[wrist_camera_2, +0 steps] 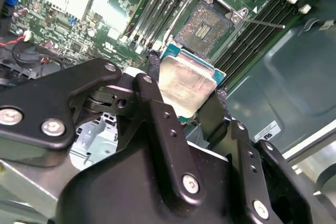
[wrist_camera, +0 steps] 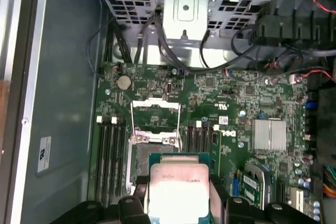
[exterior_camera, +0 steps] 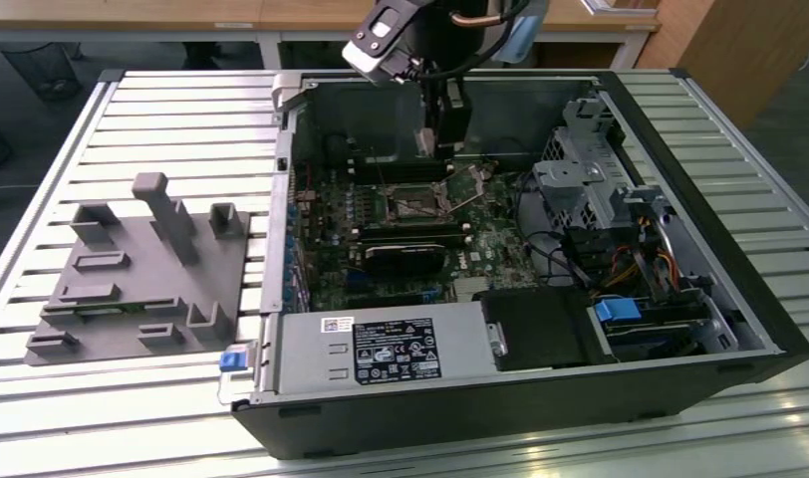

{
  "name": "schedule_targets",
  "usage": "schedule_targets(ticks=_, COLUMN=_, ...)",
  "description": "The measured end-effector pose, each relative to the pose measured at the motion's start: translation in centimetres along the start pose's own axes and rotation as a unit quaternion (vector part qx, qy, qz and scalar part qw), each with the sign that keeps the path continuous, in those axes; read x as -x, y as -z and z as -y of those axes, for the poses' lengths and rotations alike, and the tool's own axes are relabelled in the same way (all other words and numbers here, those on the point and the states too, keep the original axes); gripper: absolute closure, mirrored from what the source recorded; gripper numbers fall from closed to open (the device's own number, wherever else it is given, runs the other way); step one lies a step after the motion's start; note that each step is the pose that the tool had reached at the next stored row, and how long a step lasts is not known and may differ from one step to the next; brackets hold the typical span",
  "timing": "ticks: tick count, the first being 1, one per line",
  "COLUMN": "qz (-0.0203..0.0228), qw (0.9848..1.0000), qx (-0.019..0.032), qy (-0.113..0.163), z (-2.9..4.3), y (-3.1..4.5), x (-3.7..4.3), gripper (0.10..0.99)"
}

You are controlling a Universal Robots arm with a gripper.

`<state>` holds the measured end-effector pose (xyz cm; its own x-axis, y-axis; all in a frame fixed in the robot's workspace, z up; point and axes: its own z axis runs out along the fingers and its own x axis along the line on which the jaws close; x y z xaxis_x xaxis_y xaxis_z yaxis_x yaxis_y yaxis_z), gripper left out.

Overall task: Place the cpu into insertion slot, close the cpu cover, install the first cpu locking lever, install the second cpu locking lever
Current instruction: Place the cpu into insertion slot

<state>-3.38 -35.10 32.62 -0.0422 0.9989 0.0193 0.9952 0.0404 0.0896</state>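
above the motherboard (exterior_camera: 332,214), inside an open computer case (exterior_camera: 511,418) lying on a slatted metal table (exterior_camera: 178,110): gripper (exterior_camera: 436,149), fingers clamped on the cpu (wrist_camera_2: 185,82) by two opposite edges; cpu with silvery-tan top showing and a green rim, held off the board, not seated in the insertion slot (wrist_camera_2: 203,24); slot dark-centred, unfilled, near the chip in both wrist views; cpu cover (wrist_camera: 156,113) swung up off the slot; thin locking lever (wrist_camera_2: 265,24) standing free beside the slot; grey moulded fixture (exterior_camera: 138,269) on the table, to the exterior view's left of the case
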Motion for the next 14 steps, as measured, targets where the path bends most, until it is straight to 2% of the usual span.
schedule_targets(ticks=8, qz=-0.0006, qw=1.0000, qx=-0.0001, qy=0.006, z=0.13, y=-0.52, x=0.01, gripper=0.545)
schedule_targets(ticks=14, qz=-0.0009, qw=1.0000, qx=-0.0002, qy=0.009, z=0.50, y=-1.42, x=-0.02, gripper=0.545)
